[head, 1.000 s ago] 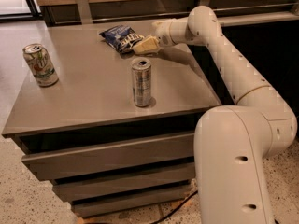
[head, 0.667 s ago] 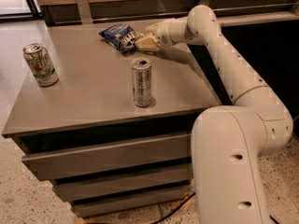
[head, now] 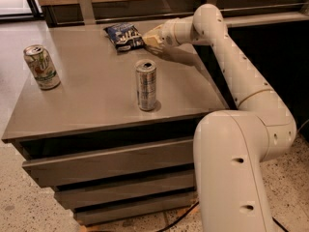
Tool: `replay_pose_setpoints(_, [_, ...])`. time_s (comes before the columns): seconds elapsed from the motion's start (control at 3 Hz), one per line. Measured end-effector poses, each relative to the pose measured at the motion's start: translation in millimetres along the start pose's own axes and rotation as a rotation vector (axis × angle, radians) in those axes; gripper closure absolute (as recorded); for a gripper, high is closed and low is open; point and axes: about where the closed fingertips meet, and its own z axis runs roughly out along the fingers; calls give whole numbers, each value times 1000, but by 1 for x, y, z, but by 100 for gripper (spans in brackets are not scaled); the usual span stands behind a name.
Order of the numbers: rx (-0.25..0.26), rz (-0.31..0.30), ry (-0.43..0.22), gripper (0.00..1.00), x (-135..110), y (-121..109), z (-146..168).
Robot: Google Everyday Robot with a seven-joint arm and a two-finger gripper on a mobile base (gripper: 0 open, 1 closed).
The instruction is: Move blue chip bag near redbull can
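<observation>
The desk carries the can near centre and the bag at its 11 o'clock, well apart. The pincer meets the bag's 3 o'clock edge; clamped or apart, I cannot tell. A thin hold may slip; a low sweep may topple the can.

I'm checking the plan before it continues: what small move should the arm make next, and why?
Probably finish closing the end effector on the blue chip bag and lift a little: it sits at the bag's edge nearest the arm, while the redbull can stands apart, nearer the front.
</observation>
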Motion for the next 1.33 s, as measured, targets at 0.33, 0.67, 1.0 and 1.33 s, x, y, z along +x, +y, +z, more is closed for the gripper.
replay_pose_setpoints(0.33, [3,1,0,100,0,-2,-4])
replay_pose_setpoints(0.67, [29,16,14,100,0,-9,-34])
replay_pose_setpoints(1.0, [51,33,28,100,-4,-9,-79])
replay_pose_setpoints(1.33, [55,52,41,100,-9,8,-122])
